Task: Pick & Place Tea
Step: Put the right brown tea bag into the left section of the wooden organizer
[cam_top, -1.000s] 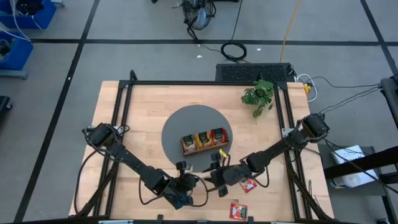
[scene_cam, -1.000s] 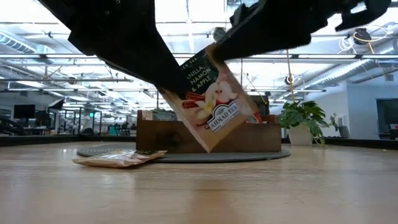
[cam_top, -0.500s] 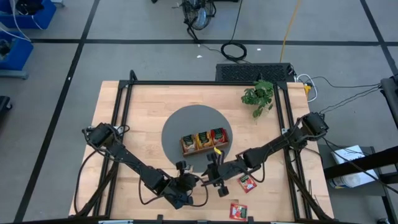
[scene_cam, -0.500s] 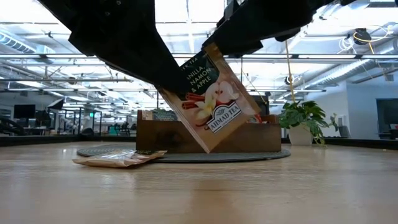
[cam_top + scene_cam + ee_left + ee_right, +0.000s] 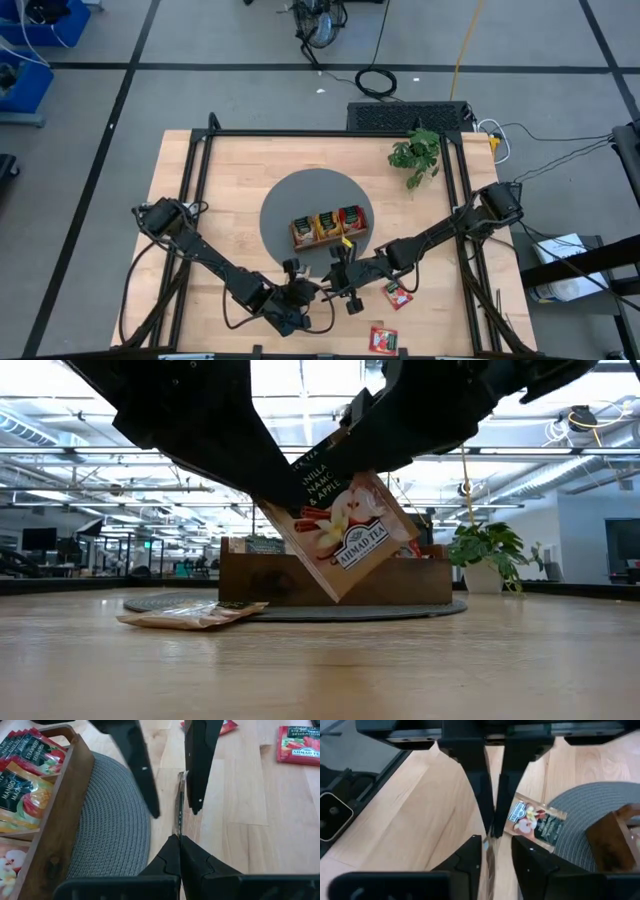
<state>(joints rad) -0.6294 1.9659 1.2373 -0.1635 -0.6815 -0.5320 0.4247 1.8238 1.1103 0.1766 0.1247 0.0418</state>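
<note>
**Tea packet held between two grippers above the table's front edge**

Packet [image 5: 340, 530] of vanilla, cinnamon and apple tea, beige-brown, hangs tilted in the air over the front middle of the table [image 5: 230, 190], clear of the wood. The left gripper [image 5: 179, 840] is clamped on one edge of it, fingers pressed together with the packet seen edge-on between them. The right gripper [image 5: 170, 780] meets it from the opposite side: its two fingers straddle the packet's far edge, one finger close against it and the other standing off with a visible gap, so the jaws are part-way apart and not gripping.

A second beige-brown packet [image 5: 195, 615] lies flat on the wood, touching the rim of the round grey mat [image 5: 290, 200]. On the mat stands the wooden tray [image 5: 325, 228], its three compartments filled with upright packets: beige-brown, orange-yellow mango and red strawberry. Two red packets lie loose toward the table's front right corner, one [image 5: 398, 294] just beside the right arm, the other [image 5: 384, 340] at the front edge. A potted plant [image 5: 415, 155] stands near the back right corner.
</note>
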